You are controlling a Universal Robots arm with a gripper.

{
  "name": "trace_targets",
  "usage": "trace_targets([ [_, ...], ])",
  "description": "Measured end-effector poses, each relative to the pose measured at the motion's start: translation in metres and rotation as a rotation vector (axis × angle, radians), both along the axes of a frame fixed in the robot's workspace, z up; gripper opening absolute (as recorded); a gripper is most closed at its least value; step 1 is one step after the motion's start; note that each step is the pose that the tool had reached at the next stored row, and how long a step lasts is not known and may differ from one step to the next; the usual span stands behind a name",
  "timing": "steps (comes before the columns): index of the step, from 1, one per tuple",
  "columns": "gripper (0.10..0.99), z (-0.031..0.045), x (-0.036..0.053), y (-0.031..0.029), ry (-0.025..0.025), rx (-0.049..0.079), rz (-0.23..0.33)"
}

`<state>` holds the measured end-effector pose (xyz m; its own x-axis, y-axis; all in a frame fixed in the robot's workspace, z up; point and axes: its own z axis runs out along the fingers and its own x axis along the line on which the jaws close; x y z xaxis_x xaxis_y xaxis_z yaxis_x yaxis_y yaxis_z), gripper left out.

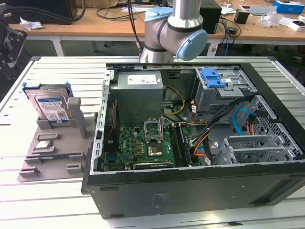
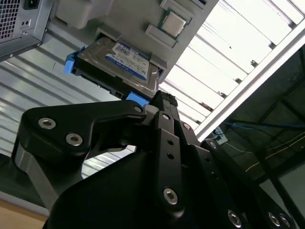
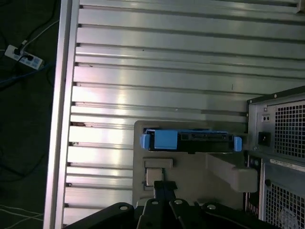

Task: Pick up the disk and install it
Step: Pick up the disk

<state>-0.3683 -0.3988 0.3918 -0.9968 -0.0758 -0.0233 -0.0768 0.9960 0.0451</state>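
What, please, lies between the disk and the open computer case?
In the exterior view, the grey upright of the holder stands beside the disk; then bare table slats reach the computer case.

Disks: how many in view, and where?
1. The disk leans in the grey holder, at the exterior view's left of the open computer case. The drive cage could hide more.

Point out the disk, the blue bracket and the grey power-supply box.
the disk (image 1: 52, 109): exterior view, on its label
the blue bracket (image 1: 213, 78): exterior view, on its flat top
the power-supply box (image 1: 138, 102): exterior view, on its grey face
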Motion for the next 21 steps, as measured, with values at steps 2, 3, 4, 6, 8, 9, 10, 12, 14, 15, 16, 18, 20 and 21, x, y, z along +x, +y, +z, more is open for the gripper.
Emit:
trace_targets([
  [2,0.106,0.0,0.0,0.0,0.0,0.0,0.027],
  [3,0.106,0.0,0.0,0.0,0.0,0.0,0.043],
  [4,0.106,0.0,0.0,0.0,0.0,0.0,0.053],
  [6,0.106,0.0,0.0,0.0,0.0,0.0,0.082],
  [8,0.106,0.0,0.0,0.0,0.0,0.0,0.153],
  [9,0.106,0.0,0.0,0.0,0.0,0.0,0.202],
  [10,0.106,0.0,0.0,0.0,0.0,0.0,0.236],
  [12,0.106,0.0,0.0,0.0,0.0,0.0,0.303],
  [14,0.106,0.0,0.0,0.0,-0.0001,0.0,0.357],
  [15,0.106,0.0,0.0,0.0,0.0,0.0,0.373],
  [16,0.106,0.0,0.0,0.0,0.0,0.0,0.386],
  [18,0.106,0.0,0.0,0.0,0.0001,0.0,0.412],
  [20,0.106,0.0,0.0,0.0,0.0001,0.0,0.463],
  [21,0.106,0.0,0.0,0.0,0.0,0.0,0.486],
])
